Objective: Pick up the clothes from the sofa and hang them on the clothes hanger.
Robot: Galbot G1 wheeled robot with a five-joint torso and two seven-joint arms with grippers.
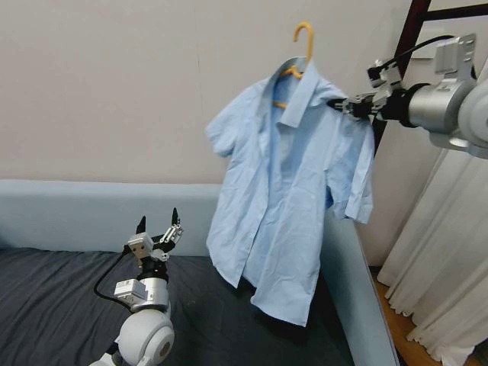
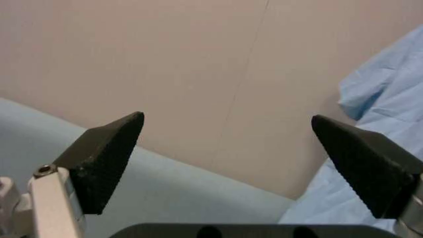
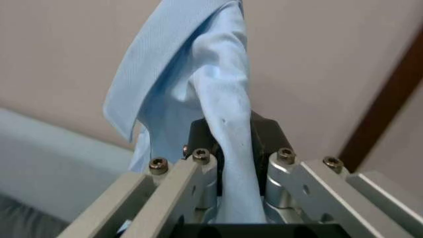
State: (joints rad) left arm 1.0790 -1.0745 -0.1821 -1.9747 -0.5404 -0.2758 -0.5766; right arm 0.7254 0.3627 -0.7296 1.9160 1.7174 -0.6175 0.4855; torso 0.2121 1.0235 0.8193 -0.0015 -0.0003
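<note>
We judge the shirt (image 1: 290,191) light, limp; right gripper (image 1: 341,105) pinches its shoulder beside the hanger (image 1: 309,46); left gripper (image 1: 158,225) wide, well below.

— How does the left gripper (image 2: 227,117) stand?
— Its jaws are wide apart with nothing between them. The dark ribbed fingers (image 2: 106,153) point toward a plain beige wall (image 2: 165,59).
— And beyond them?
— The pale grey-blue sofa back (image 2: 172,193) runs along the foot of that wall. A light blue shirt (image 2: 390,84) hangs past one fingertip, its cloth falling across the sofa back's top edge. A thin seam (image 2: 246,84) runs up the wall.
</note>
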